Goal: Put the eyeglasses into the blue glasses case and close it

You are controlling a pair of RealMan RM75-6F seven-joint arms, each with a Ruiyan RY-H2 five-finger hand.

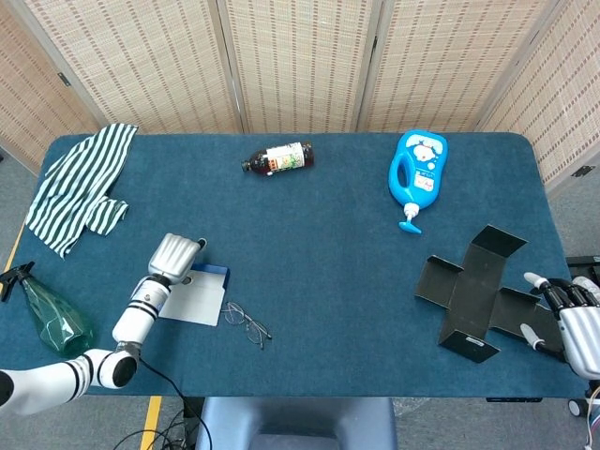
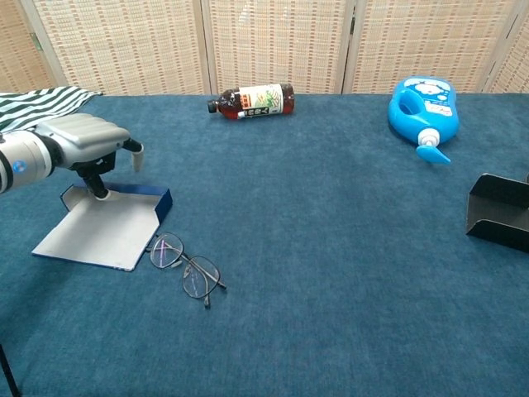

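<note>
The blue glasses case (image 2: 103, 227) is lying open on the dark blue table (image 1: 328, 244) at the near left, its pale grey inner flap flat and facing up, its blue wall standing along the far edge. The left hand (image 2: 87, 142) is hovering over the far edge of the case, palm down with fingers curled downward; one dark finger is reaching to the case's far rim, but whether it is gripping or only touching I cannot tell. The thin wire-frame eyeglasses (image 2: 185, 268) are lying on the table just right of the case's near right corner, touching or nearly touching it, lenses clear. The right hand (image 1: 574, 321) is sitting at the near right edge of the table, fingers apart and holding nothing, just beside the flattened black cardboard box (image 1: 473, 289). At the far side a brown bottle with a paper label (image 2: 252, 100) is lying on its side, and a bright blue handled bottle (image 2: 423, 106) is lying right of it. A green-and-white striped cloth (image 1: 80, 186) is bunching at the far left, and a green spray bottle (image 1: 47, 309) is lying at the near left edge.
</note>
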